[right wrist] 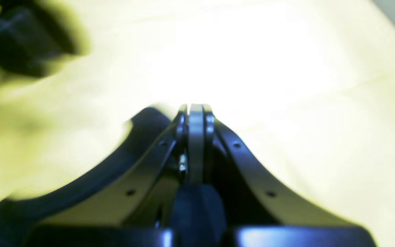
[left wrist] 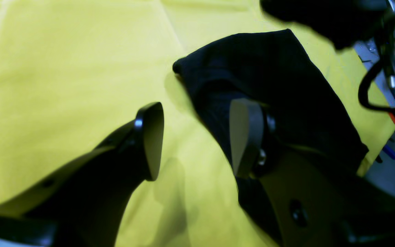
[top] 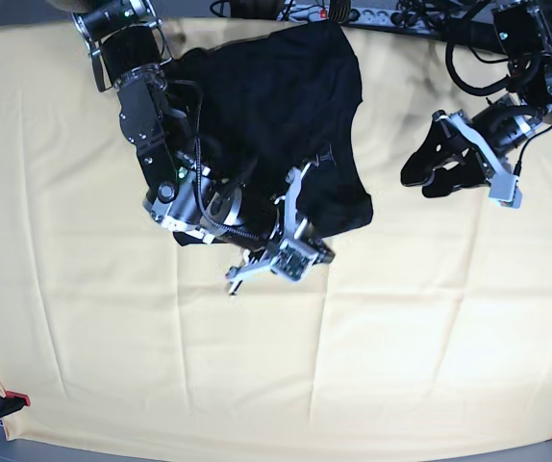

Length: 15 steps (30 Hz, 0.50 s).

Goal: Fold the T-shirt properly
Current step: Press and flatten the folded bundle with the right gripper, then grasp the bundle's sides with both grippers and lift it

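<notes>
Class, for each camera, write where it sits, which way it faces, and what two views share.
Left wrist: on that arm, facing past its open tool to the T-shirt.
Right wrist: behind its shut tool, over T-shirt and tablecloth.
Base: above, looking down; both arms show.
Left wrist and base share the T-shirt.

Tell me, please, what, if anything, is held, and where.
The left end effector holds nothing; the shut right end effector holds nothing either.

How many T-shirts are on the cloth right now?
1. The dark T-shirt lies on the pale yellow cloth, partly under the right arm; another layer beneath it could be hidden.
</notes>
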Each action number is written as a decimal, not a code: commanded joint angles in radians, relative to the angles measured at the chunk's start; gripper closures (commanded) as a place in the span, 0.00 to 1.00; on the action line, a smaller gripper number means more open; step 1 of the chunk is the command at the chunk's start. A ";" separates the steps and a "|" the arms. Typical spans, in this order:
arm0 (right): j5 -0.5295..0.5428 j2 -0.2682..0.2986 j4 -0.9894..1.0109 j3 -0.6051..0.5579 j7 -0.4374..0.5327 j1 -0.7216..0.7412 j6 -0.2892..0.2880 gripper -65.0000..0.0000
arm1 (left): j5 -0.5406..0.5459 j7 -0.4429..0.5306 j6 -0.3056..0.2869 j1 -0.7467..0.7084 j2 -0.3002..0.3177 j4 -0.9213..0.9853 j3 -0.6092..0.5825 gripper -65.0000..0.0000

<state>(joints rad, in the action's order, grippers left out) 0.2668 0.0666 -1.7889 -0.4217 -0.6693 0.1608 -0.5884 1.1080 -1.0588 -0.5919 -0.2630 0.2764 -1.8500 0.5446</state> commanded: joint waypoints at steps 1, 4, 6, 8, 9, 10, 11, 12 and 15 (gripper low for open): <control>0.013 0.000 -0.014 0.004 -0.001 0.031 0.001 1.00 | 0.028 0.018 -0.008 0.009 0.013 -0.017 0.006 0.52; 0.027 0.006 -0.022 0.004 -0.090 0.069 0.002 1.00 | 0.056 0.000 -0.009 0.009 0.029 -0.017 0.006 0.85; 0.050 0.023 -0.024 0.004 -0.122 0.070 0.006 1.00 | 0.104 -0.049 -0.032 0.008 0.045 -0.018 0.006 1.00; 0.050 0.051 -0.024 0.004 -0.142 0.061 0.020 1.00 | 0.185 -0.105 -0.071 0.008 0.063 -0.018 0.002 1.00; 0.045 0.066 -0.024 0.006 -0.148 0.056 0.035 1.00 | 0.219 -0.124 -0.079 0.008 0.075 -0.020 -0.008 1.00; 0.043 0.081 -0.024 0.013 -0.148 0.053 0.041 1.00 | 0.239 -0.141 -0.087 0.009 0.085 -0.025 -0.026 1.00; 0.043 0.095 -0.024 0.024 -0.148 0.053 0.042 1.00 | 0.248 -0.152 -0.095 0.009 0.096 -0.035 -0.052 1.00; 0.043 0.108 -0.024 0.040 -0.148 0.053 0.042 1.00 | 0.247 -0.156 -0.098 0.008 0.105 -0.050 -0.085 1.00; 0.072 0.150 -0.024 0.101 -0.153 0.053 0.043 1.00 | 0.188 -0.158 -0.106 0.009 0.123 -0.116 -0.213 1.00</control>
<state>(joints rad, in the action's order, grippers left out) 0.3317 0.2111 -1.7947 -0.3248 -0.8410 0.1921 -0.5430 1.2659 -1.2304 -0.6895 -0.2615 0.3874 -1.9495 0.3210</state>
